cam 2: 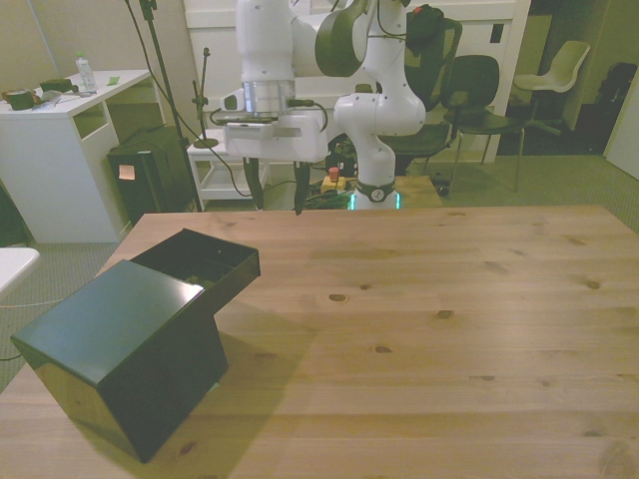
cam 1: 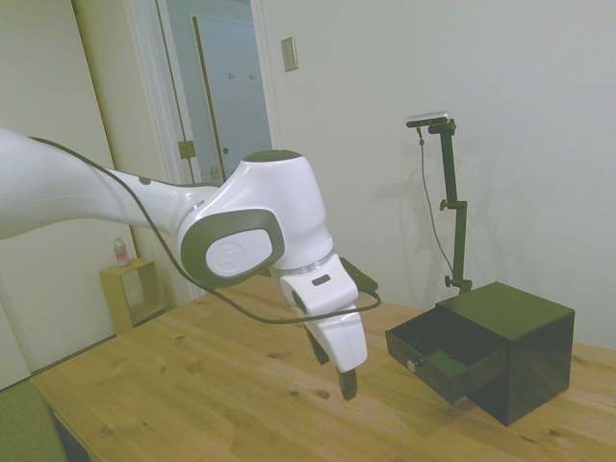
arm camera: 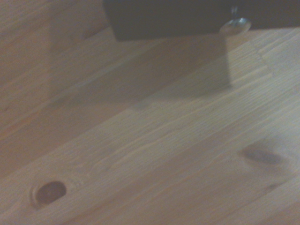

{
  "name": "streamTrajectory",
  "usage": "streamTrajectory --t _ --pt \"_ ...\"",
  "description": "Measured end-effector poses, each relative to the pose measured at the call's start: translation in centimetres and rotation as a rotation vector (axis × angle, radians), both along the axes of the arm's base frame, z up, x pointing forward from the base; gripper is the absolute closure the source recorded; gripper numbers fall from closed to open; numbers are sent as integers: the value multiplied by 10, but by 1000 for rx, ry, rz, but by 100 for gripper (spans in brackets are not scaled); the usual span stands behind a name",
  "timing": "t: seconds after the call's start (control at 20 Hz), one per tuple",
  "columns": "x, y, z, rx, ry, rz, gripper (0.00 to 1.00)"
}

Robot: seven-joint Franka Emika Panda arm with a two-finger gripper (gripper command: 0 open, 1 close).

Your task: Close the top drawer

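The top drawer (cam 1: 445,358) is being left pulled out; the gripper (cam 2: 272,197), fingers spread wide and holding nothing, is moving near its front.

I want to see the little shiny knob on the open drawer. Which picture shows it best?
The side view: the knob sits in plain sight on the front of the pulled-out top drawer. The wrist view catches only a blurry bit of it at the picture's edge. The front view shows the open drawer from behind, so the knob is hidden.
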State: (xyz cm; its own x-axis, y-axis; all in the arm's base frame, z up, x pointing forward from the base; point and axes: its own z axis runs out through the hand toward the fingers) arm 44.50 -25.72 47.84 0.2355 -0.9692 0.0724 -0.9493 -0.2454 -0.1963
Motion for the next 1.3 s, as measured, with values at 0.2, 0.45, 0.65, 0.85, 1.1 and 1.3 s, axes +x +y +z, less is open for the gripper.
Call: streamTrajectory --t 0.2,0.45,0.65,0.85,1.1,1.3 --pt "16 -14 1 -3 14 -13 100" --pt "41 -24 -2 -7 30 -13 100" --pt "64 -19 -7 0 41 4 100" --pt "79 -15 -15 3 50 14 100" --pt "93 -17 -14 -1 44 15 100" --pt "100 -13 -15 5 50 22 100"
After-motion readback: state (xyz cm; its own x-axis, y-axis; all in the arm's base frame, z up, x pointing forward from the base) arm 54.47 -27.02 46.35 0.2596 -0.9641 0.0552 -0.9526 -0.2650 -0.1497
